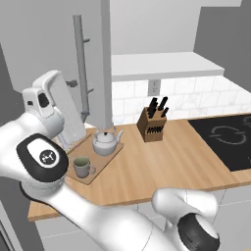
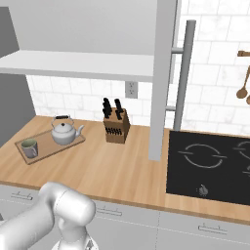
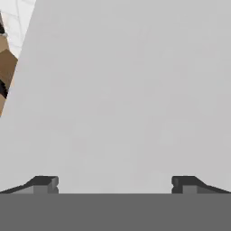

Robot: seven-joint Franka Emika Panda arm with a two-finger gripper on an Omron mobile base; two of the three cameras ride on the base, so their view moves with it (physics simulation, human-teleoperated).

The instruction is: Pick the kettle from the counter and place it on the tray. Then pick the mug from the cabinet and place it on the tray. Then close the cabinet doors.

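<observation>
The silver kettle (image 1: 105,142) (image 2: 63,131) and the grey mug (image 1: 82,166) (image 2: 29,148) both stand on the wooden tray (image 1: 110,156) (image 2: 49,146), which lies on the counter (image 1: 162,166) (image 2: 107,171). The cabinet (image 1: 162,66) (image 2: 83,63) is open, showing its white shelf floor. Its left door (image 1: 44,39) and right door (image 2: 163,73) both stand swung out. My white hand (image 1: 61,110) is up beside the left door. My gripper (image 3: 115,185) is open with nothing between its fingertips (image 3: 45,182), and a flat grey door panel (image 3: 126,90) is close in front of it.
A wooden knife block (image 1: 153,125) (image 2: 116,127) stands at the back of the counter. A black cooktop (image 1: 225,137) (image 2: 210,166) lies to the right. Long bar handles (image 1: 81,63) (image 2: 184,73) stick out from the open doors. Wooden utensils (image 2: 244,83) hang on the tiled wall.
</observation>
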